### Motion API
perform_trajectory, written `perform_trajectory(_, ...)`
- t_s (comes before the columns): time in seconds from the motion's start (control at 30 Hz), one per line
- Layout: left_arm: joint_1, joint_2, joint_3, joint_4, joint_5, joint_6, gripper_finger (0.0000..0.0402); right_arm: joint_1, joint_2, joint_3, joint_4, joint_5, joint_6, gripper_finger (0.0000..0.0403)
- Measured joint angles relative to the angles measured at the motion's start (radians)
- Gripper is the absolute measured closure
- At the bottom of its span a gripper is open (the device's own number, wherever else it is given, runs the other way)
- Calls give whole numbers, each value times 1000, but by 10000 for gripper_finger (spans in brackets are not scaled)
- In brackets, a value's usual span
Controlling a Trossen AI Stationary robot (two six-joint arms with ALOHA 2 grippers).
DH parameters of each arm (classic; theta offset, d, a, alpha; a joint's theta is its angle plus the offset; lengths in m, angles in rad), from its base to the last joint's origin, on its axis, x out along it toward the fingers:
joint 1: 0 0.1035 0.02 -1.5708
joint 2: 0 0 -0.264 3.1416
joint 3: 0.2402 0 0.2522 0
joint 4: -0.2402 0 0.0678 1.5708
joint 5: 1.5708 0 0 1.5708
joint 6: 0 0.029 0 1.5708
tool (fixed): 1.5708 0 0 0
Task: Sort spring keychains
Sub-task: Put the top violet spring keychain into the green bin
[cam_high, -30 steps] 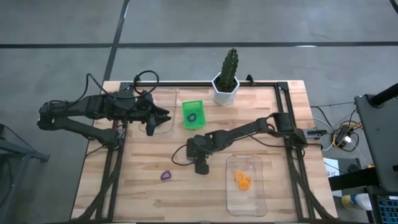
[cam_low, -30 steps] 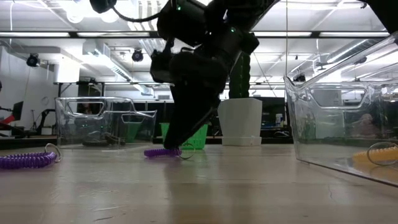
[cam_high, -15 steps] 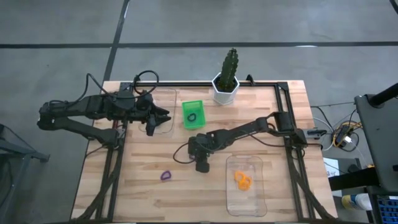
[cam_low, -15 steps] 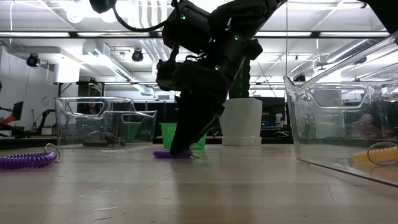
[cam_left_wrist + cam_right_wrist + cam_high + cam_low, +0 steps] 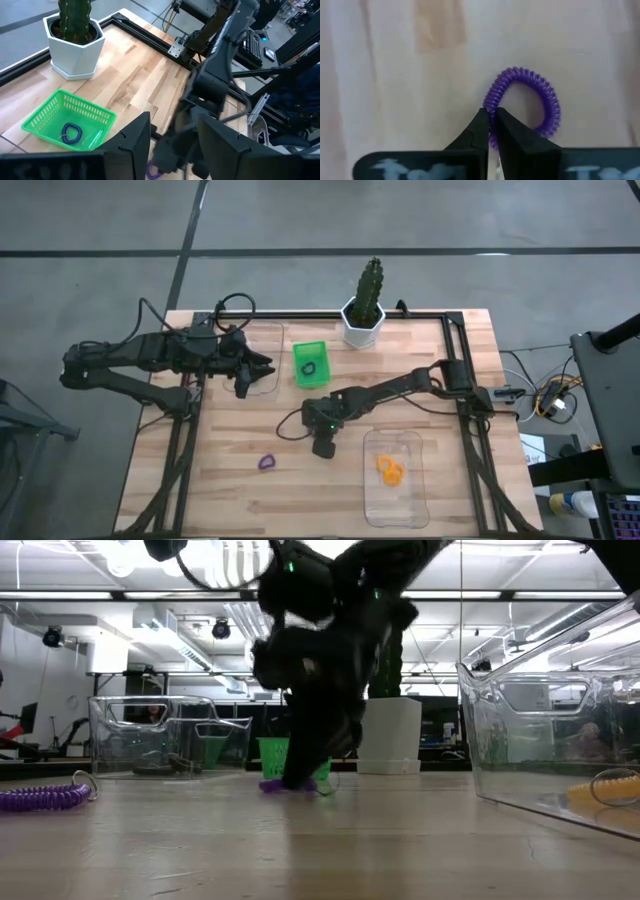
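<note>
My right gripper (image 5: 493,119) (image 5: 322,444) stands fingers-down at the table's middle, shut on a purple spring keychain (image 5: 532,102) (image 5: 285,786). A second purple keychain (image 5: 267,463) (image 5: 45,797) lies loose on the wood, nearer the front left. Orange keychains (image 5: 390,470) lie in the clear tray (image 5: 395,505) at the front right. A dark keychain (image 5: 72,133) lies in the green bin (image 5: 310,364). My left gripper (image 5: 170,137) (image 5: 258,368) hovers open over the clear tray (image 5: 268,385) at the far left. My right gripper pinches one side of the purple coil loop (image 5: 491,106) between its two fingertips (image 5: 481,122). The fingers come from above, pointing down. The rest of the loop lies flat on the table beyond the fingertips.
A white pot with a cactus (image 5: 363,320) stands at the far edge beside the green bin. A black frame (image 5: 460,380) runs along the table's far and right sides. Bare wood lies between the two clear trays.
My right gripper has shut on the purple keychain at the table's middle. In the low view the keychain has slid a short way along the table under the fingers. My left arm has kept still.
</note>
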Motion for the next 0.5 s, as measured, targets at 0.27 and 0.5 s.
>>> perform_trajectory(0.27, 0, -1, 0, 0, 0, 8, 245, 13, -72, 156, -106, 72, 11, 390)
perform_trajectory(0.5, 0, -1, 0, -19, 3, 11, 245, -14, -93, 358, -362, 265, -51, 390)
